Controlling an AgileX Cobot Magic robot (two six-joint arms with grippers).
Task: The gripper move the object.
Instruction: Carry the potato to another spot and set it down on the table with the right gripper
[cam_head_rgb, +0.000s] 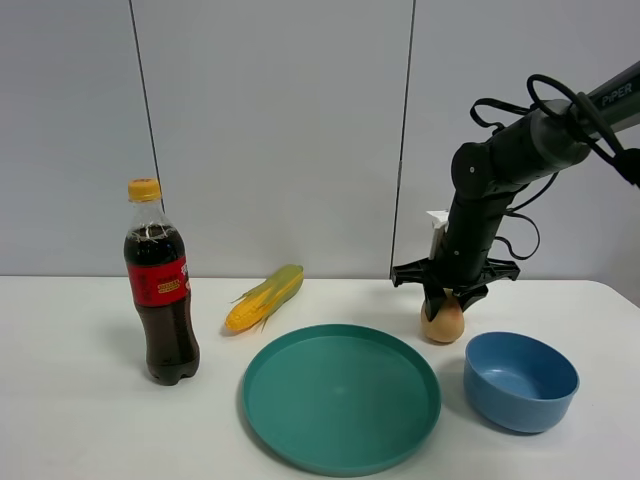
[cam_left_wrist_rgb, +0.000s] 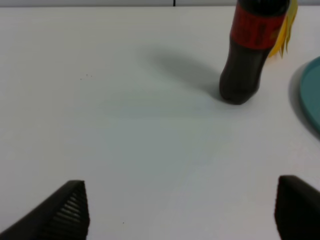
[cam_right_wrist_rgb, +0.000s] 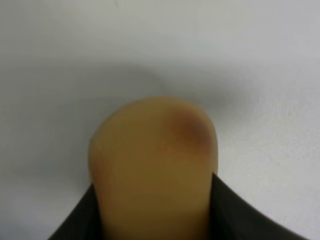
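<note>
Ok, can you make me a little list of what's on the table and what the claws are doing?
right claw: closed around the potato, from above
potato: next to the blue bowl, seems to rest on the table
left claw: open, holding nothing
cola bottle: standing upright, yellow cap on
corn cob: lying behind the teal plate
teal plate: nothing on it
blue bowl: nothing in it
</note>
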